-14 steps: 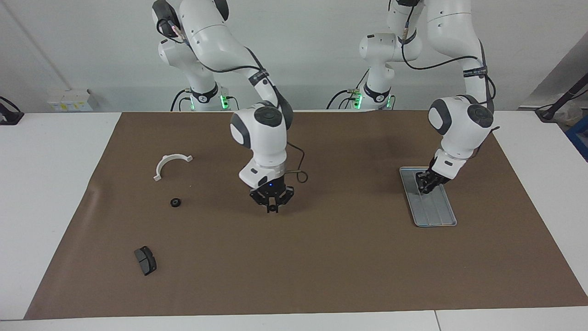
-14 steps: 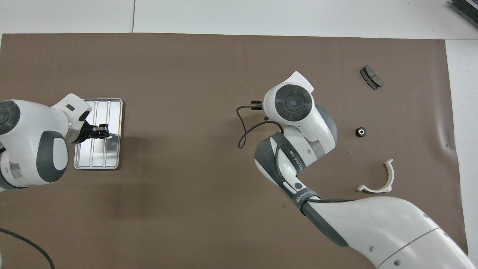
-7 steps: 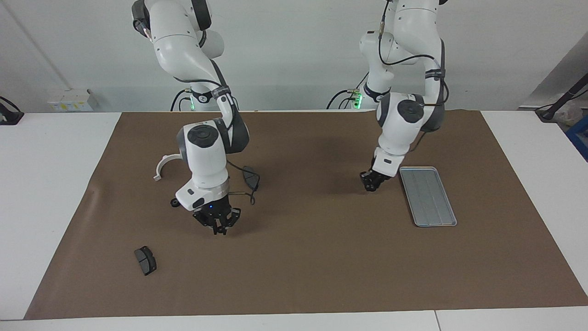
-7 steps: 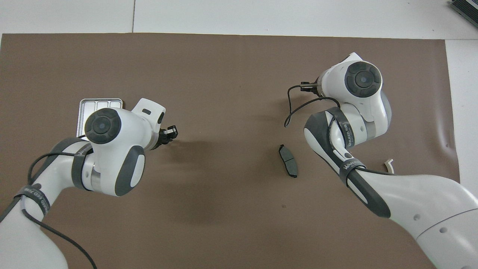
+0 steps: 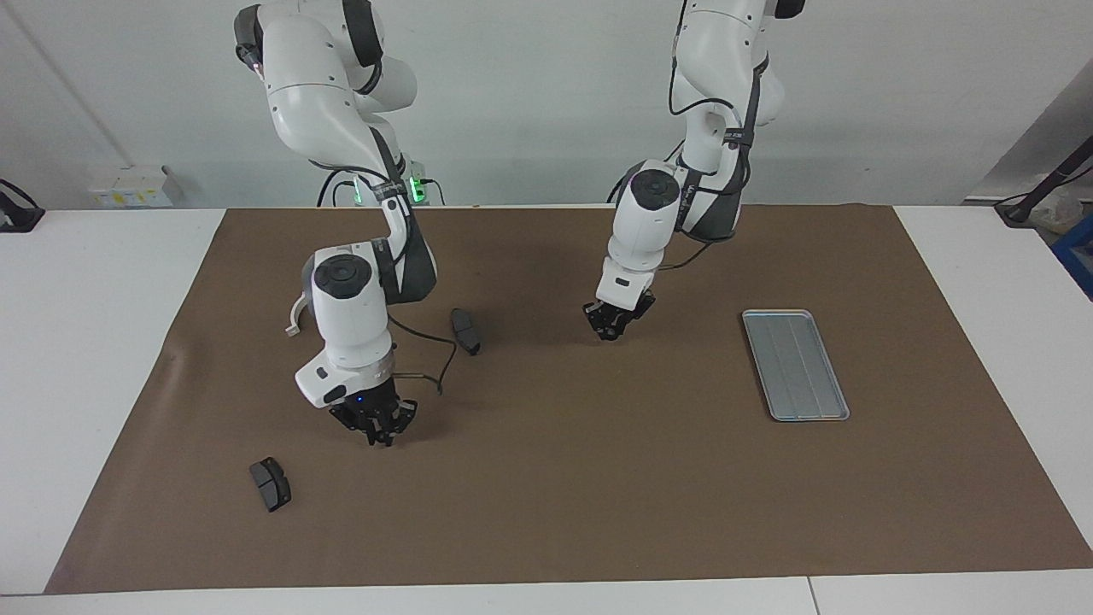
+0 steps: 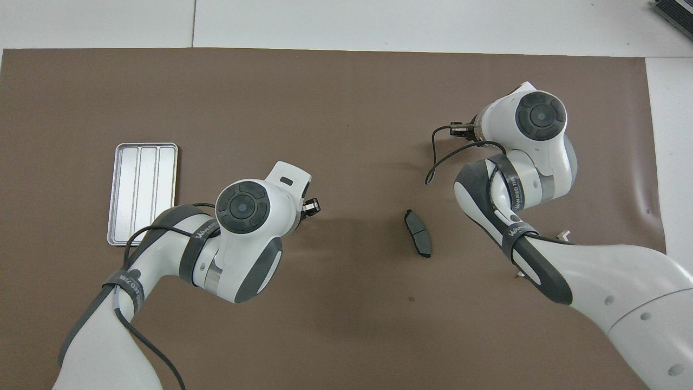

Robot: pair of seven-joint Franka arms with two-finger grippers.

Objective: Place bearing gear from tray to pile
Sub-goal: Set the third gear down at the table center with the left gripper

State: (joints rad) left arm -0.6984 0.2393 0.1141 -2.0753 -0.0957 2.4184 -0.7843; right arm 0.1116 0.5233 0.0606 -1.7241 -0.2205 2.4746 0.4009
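The silver-grey tray (image 5: 796,366) (image 6: 142,193) lies toward the left arm's end of the mat with nothing in it. My left gripper (image 5: 613,333) (image 6: 311,206) hangs low over the bare middle of the mat, well away from the tray. The bearing gear is hidden in both views. The pile's parts lie scattered at the right arm's end: a white half-ring bracket (image 5: 294,318) half hidden by the right arm, one dark brake pad (image 5: 465,330) (image 6: 417,240) and another (image 5: 270,483). My right gripper (image 5: 376,436) is partly open just above the mat between the two pads.
A brown mat (image 5: 598,478) covers most of the white table. A black cable (image 5: 423,363) loops from the right wrist close to the nearer brake pad. In the overhead view the right arm covers part of the pile.
My left gripper has left the tray and crossed toward the middle of the mat. My right gripper has swung toward the pile's end, uncovering a brake pad and hiding a small black gear.
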